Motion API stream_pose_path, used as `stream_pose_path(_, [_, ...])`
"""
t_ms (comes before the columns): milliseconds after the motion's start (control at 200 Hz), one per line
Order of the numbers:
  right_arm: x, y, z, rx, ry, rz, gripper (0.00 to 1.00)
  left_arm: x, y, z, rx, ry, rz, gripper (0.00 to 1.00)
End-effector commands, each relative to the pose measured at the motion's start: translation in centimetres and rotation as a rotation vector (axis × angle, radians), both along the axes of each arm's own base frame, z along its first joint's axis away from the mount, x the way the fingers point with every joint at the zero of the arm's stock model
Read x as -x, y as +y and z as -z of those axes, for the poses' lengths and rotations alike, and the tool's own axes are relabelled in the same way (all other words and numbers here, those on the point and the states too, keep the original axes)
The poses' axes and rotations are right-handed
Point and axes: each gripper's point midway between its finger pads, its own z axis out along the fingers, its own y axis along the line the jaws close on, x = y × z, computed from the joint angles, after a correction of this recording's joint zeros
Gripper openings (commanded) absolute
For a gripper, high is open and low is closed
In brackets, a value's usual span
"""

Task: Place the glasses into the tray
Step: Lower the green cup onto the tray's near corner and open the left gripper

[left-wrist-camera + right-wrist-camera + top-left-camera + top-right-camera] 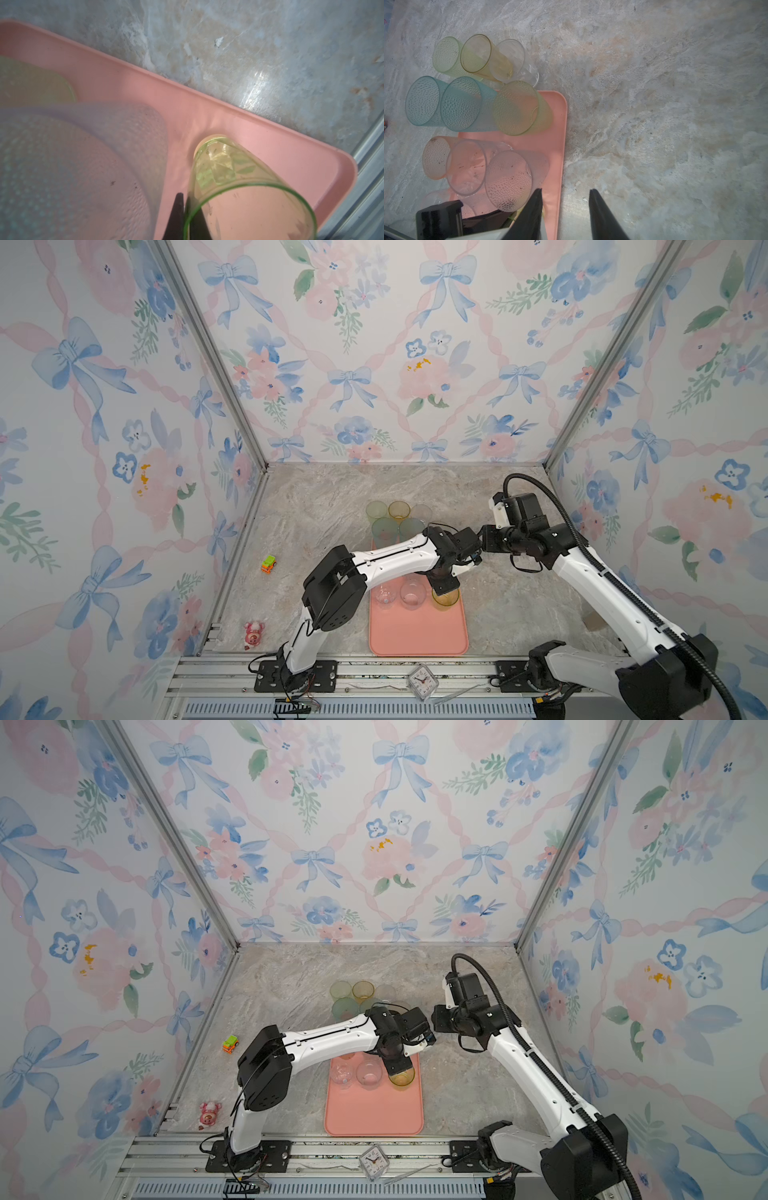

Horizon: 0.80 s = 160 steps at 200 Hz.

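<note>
The salmon-pink tray (417,635) lies at the table's front middle. My left gripper (184,196) is shut on the rim of a yellow-green glass (220,166), one finger inside and one outside. That glass stands upright on the tray near its right edge (445,598), beside two clear glasses (411,593). A frosted tall glass (83,158) fills the left wrist view close by. Several teal, yellow-green, amber and clear glasses (384,531) cluster at the tray's far end. My right gripper (565,191) is open and holds nothing, over the bare table beside the tray's right rim (563,133).
A small green-and-orange toy truck (268,564) and a pink bear figure (253,635) sit at the table's left. A small clock (423,682) lies on the front rail. My two wrists are close together above the tray's far right corner.
</note>
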Motion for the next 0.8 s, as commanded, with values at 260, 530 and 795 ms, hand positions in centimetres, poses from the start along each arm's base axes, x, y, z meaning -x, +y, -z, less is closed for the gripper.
stream_pose_path(260, [0.02, -0.35, 0.70, 0.007, 0.013, -0.005, 0.41, -0.30, 0.20, 0.21, -0.021, 0.005, 0.009, 0.01])
stream_pose_path(530, [0.10, -0.43, 0.56, 0.007, 0.012, -0.004, 0.41, -0.38, 0.26, 0.02, -0.020, -0.001, 0.005, 0.04])
stream_pose_path(795, [0.16, -0.46, 0.28, 0.003, 0.007, -0.003, 0.41, -0.49, 0.33, -0.21, -0.022, -0.014, 0.001, 0.11])
